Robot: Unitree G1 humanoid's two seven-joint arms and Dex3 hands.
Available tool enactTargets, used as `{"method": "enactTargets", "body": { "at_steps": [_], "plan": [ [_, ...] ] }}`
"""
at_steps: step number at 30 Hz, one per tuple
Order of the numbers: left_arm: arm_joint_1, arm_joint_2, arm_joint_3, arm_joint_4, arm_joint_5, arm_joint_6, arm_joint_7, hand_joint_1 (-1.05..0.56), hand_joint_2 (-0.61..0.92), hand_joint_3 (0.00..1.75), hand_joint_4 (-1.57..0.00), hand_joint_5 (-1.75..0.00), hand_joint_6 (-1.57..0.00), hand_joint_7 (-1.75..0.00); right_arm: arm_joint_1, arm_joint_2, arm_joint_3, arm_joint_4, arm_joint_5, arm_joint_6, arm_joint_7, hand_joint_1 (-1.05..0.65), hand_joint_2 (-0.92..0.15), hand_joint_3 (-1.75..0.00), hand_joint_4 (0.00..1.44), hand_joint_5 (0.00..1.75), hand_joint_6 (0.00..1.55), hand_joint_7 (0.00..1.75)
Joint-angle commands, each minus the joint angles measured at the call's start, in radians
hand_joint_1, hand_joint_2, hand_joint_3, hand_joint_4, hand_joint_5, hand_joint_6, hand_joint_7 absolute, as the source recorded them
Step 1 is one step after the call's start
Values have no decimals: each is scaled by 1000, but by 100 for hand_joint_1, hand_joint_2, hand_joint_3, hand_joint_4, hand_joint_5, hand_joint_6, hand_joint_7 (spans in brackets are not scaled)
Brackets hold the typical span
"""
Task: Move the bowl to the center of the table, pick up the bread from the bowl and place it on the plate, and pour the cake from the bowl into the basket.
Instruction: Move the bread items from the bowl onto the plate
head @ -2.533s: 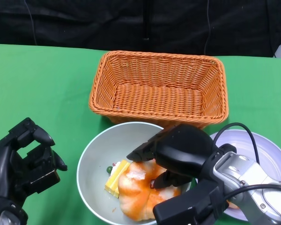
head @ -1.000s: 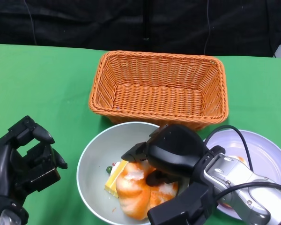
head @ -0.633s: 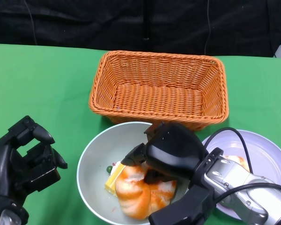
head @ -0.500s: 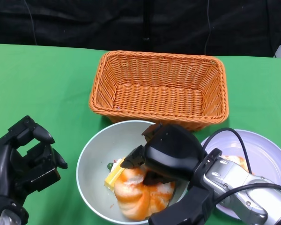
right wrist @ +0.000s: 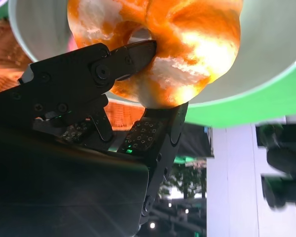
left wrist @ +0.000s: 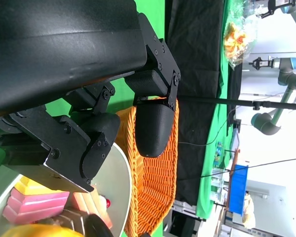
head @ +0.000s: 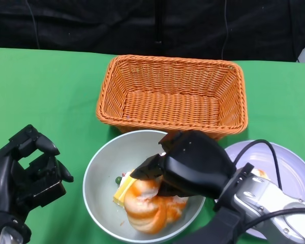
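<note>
The right hand (head: 190,165) has closed its fingers around the bread (head: 150,203), now tilted up but still inside the bowl (head: 99,175) beside the cake (head: 123,189), so lifting toward the plate (head: 290,168) looks next, while the left hand (head: 25,175) stays curled and empty

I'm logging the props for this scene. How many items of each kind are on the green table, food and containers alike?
Bread: 2
Cake: at least 3
Bowl: 1
Basket: 1
Plate: 1
Total: at least 8
</note>
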Motion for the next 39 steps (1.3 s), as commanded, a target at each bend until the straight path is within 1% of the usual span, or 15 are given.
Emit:
{"method": "enactTargets", "body": {
  "at_steps": [1,10,11,12,14,15,19,20,21,22,24,27,33,36,39],
  "plan": [
    [1,9,11,-4,-4,0,6,11,58,136,-86,-175,-72,-171,17,-20,-28,-68,2,17,33,-25,-87,0,85,175,123,8],
    [1,10,13,-2,-5,2,6,12,57,137,-86,-175,-72,-171,62,-34,-94,-210,1,29,42,-25,-89,-1,87,175,131,13],
    [0,10,14,-2,-6,3,5,12,57,137,-86,-175,-72,-171,66,-36,-103,-224,1,28,39,-24,-90,-5,87,175,104,79],
    [-1,10,15,-2,-8,7,7,12,57,137,-86,-175,-72,-171,70,-38,-119,-237,10,19,26,-24,-90,-7,87,175,86,119],
    [-2,10,15,-3,-10,11,8,12,57,137,-86,-175,-72,-171,74,-37,-137,-248,21,5,10,-22,-92,-13,87,175,68,163],
    [-2,9,16,-3,-10,12,9,12,57,137,-86,-175,-72,-171,75,-36,-141,-249,23,0,8,-22,-92,-13,87,175,65,169],
    [-2,9,16,-4,-10,14,9,12,57,137,-86,-175,-72,-170,78,-32,-148,-248,20,-9,9,-22,-92,-15,87,175,63,174],
    [-2,10,16,-2,-8,9,7,12,57,137,-86,-175,-72,-170,78,-51,-199,-286,52,0,23,-22,-92,-15,87,175,63,174],
    [-2,10,16,0,-6,6,6,12,57,137,-86,-175,-72,-170,78,-67,-244,-315,79,4,33,-15,-75,-55,88,175,64,175],
    [-3,11,17,1,-5,7,7,12,57,137,-86,-175,-72,-170,79,-81,-283,-336,103,7,41,-14,-62,-79,87,175,64,175],
    [-5,12,18,2,-5,10,8,11,57,136,-86,-175,-72,-170,85,-105,-343,-361,132,16,61,-16,-53,-103,87,175,63,175],
    [-6,11,20,6,-6,5,4,11,57,136,-86,-175,-72,-170,95,-129,-391,-379,142,26,82,-18,-51,-110,85,175,61,175],
    [-7,11,20,6,-6,5,3,12,57,136,-86,-175,-73,-170,98,-129,-399,-383,146,24,93,-18,-50,-112,85,175,61,175],
    [-9,13,22,5,-9,14,7,12,58,136,-86,-175,-72,-170,133,-197,-533,-381,211,9,72,-19,-50,-118,88,175,64,174],
    [-9,11,23,4,-8,13,5,12,59,135,-86,-175,-72,-170,150,-218,-584,-389,221,16,82,-20,-48,-120,88,175,65,174]
  ]
}}
